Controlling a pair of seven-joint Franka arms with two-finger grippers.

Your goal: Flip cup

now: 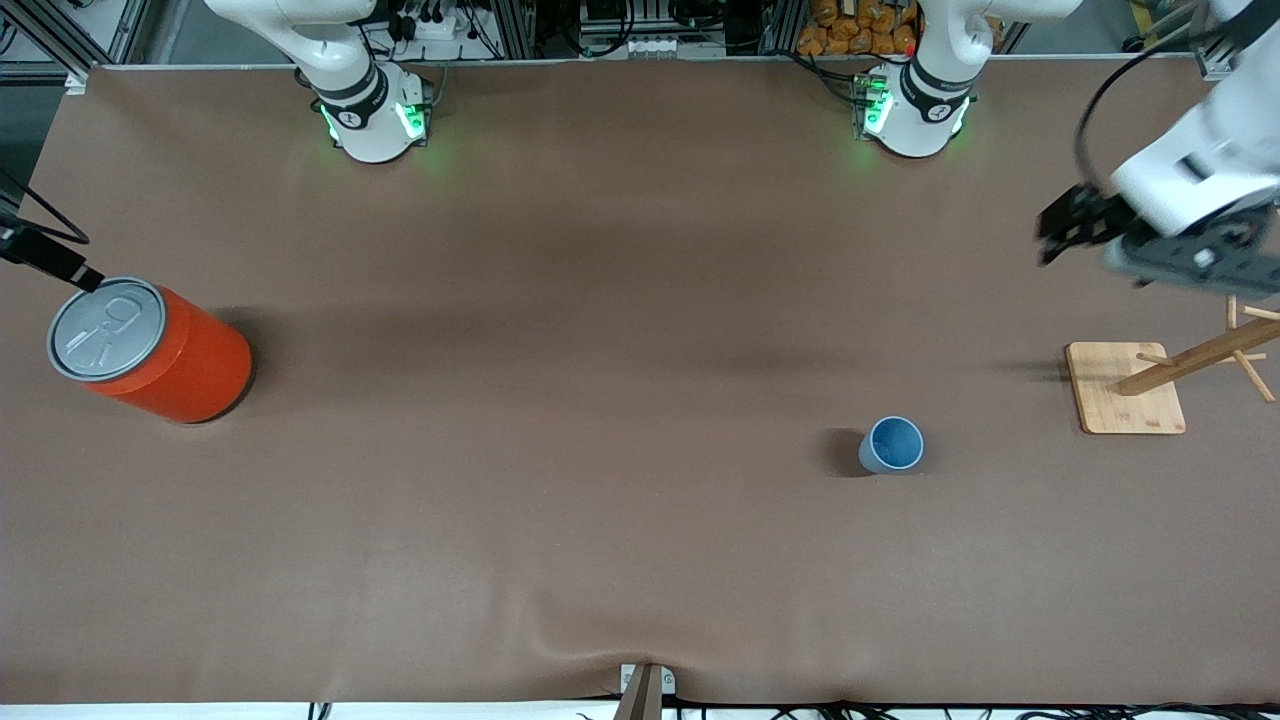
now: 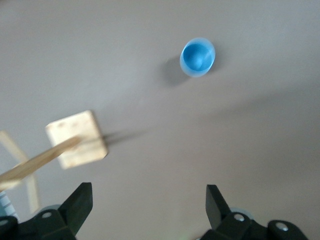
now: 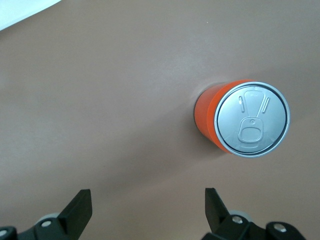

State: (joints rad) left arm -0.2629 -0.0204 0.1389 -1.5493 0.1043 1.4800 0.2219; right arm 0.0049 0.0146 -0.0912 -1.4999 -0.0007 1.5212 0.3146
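Observation:
The cup (image 1: 893, 444) is small and light blue, and it stands upright on the brown table with its darker blue inside facing up. The left wrist view shows the cup (image 2: 198, 57) standing alone, well apart from the fingers. My left gripper (image 1: 1050, 235) hangs open and empty in the air above the table near the wooden stand, toward the left arm's end. In its own view the left gripper (image 2: 148, 195) has bare table between its jaws. My right gripper (image 3: 147, 197) is open and empty, up over the table beside the orange can.
A big orange can (image 1: 150, 352) with a grey lid stands at the right arm's end of the table. A wooden peg stand on a square base (image 1: 1125, 388) sits at the left arm's end, beside the cup.

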